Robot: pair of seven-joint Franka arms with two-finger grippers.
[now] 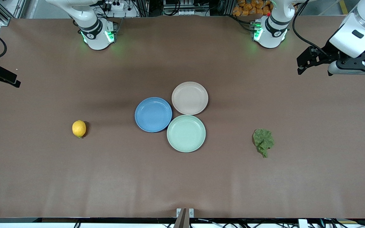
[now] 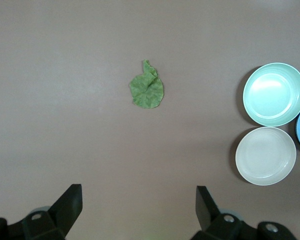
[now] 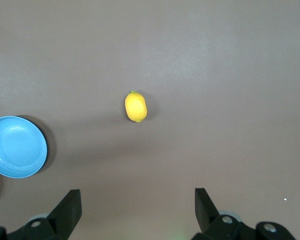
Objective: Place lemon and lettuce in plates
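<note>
Brown tabletop (image 1: pixel 182 177) set out, nothing yet placed.
Small yellow lemon (image 1: pixel 79 128) and wrinkly green lettuce (image 1: pixel 263 142) lay apart from the round blue plate (image 1: pixel 153 114) and beige-pink plate (image 1: pixel 189 98); left end effector (image 2: pixel 138 206) and right end effector (image 3: pixel 137 207) were held wide above them, presumably for reaching.

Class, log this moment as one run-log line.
lemon: on table | lettuce: on table | plates: empty | left gripper: open, raised | right gripper: open, raised

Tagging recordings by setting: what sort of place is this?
Most likely a robotics lab bench: two arm bases bolted along a brown-covered table, aluminium framing and cables at its edges, and staged props: lemon, lettuce, plates.
</note>
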